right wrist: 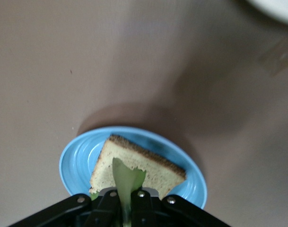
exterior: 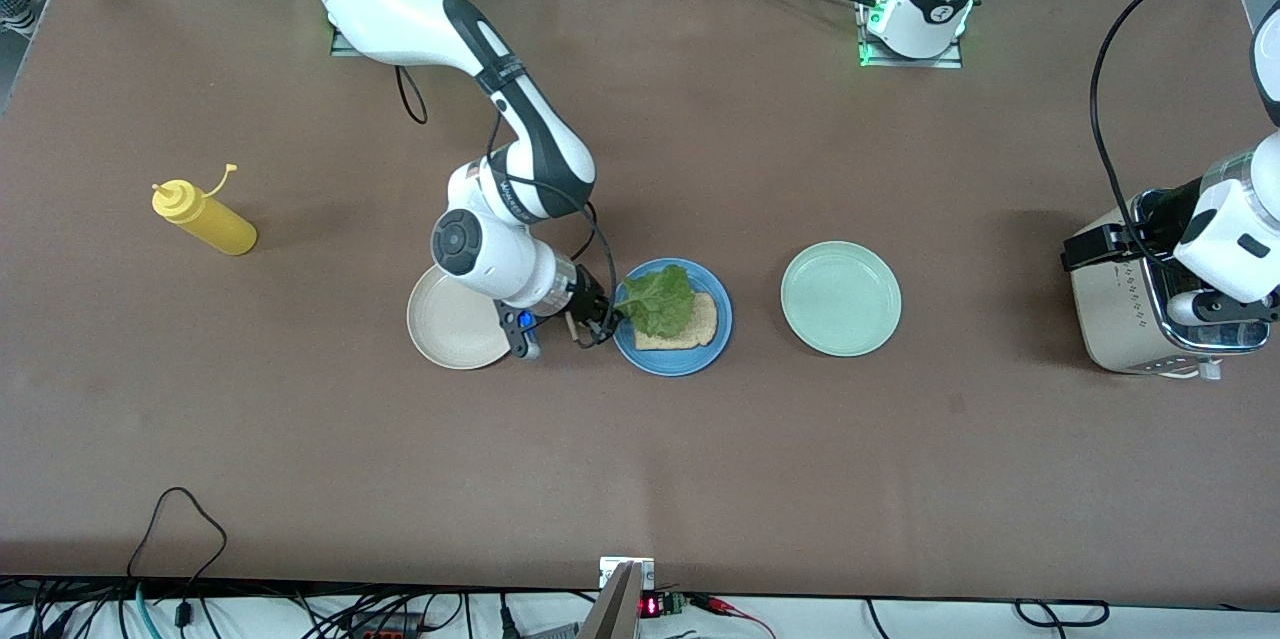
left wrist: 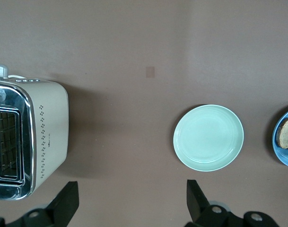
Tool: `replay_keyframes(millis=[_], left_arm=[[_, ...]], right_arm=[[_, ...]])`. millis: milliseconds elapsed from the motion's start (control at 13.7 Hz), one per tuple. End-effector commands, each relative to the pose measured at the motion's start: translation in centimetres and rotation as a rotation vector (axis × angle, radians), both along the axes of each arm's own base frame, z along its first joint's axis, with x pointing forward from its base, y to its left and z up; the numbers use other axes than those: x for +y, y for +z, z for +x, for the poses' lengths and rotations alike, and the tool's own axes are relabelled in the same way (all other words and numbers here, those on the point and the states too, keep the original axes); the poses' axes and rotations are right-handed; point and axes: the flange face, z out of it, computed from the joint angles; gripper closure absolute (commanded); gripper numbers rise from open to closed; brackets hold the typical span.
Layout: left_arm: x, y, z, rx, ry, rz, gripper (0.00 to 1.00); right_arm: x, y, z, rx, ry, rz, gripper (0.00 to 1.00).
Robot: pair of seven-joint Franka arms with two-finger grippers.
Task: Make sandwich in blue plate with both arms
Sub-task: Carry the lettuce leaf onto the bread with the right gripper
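Note:
The blue plate (exterior: pixel 672 366) sits mid-table and holds one bread slice (exterior: pixel 702 327) with a green lettuce leaf (exterior: pixel 660 299) lying on it. My right gripper (exterior: pixel 603 322) is at the plate's rim on the right arm's side, shut on the stem end of the leaf. In the right wrist view the lettuce (right wrist: pixel 127 182) runs out from between the closed fingers of the right gripper (right wrist: pixel 126 196) over the bread (right wrist: pixel 148 165) and plate (right wrist: pixel 77 161). My left gripper (left wrist: pixel 132 189) hangs open and empty above the table by the toaster (left wrist: pixel 35 132).
A pale mint-green plate (exterior: pixel 840 297) lies beside the blue plate toward the left arm's end. A cream-white plate (exterior: pixel 450 324) lies beside it toward the right arm's end, partly under the right wrist. A yellow squeeze bottle (exterior: pixel 205 219) lies farther toward that end. The toaster (exterior: pixel 1120 319) stands under the left arm.

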Motion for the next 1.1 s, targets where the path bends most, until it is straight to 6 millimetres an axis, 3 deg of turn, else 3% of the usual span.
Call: replay_keyframes(millis=[0,73,219,366,658,731,804,877,1024], left_arm=[[-0.4,0.4,-0.6,-0.006,-0.01,-0.02,0.0],[-0.3,0.4,-0.7,-0.003,-0.01,-0.02,0.0],[-0.5,0.5,-0.7,-0.003,-0.011,-0.021,0.0],[-0.3,0.4,-0.7,-0.003,-0.012,-0.022,0.0],[-0.3,0.3,-0.7,0.003,-0.017,-0.02,0.0],[-0.3,0.4,-0.8,0.003,-0.017,-0.02,0.0],[-0.5,0.3,-0.9,0.009,-0.02,-0.021,0.0],[-0.5,0.3,-0.9,0.01,-0.02,-0.021,0.0],[-0.5,0.3,-0.9,0.013,-0.019,-0.02,0.0]], right_arm=[[2.3,-1.4,-0.6,-0.011,-0.037,0.015,1.0],[2.6,-2.0,-0.8,-0.007,-0.035,0.011,1.0],[2.4,-2.3,-0.8,-0.012,-0.029,0.009,0.71],[2.4,-2.1,-0.6,-0.015,-0.033,0.011,0.58],[2.1,-1.0,0.2,-0.02,-0.041,0.023,0.56],[2.0,-1.0,0.3,-0.021,-0.041,0.022,0.49],[2.0,-1.1,0.2,-0.019,-0.041,0.021,0.32],[1.8,-0.7,0.4,-0.029,-0.035,0.013,0.0],[1.8,0.1,0.3,-0.022,-0.01,0.001,0.0]])
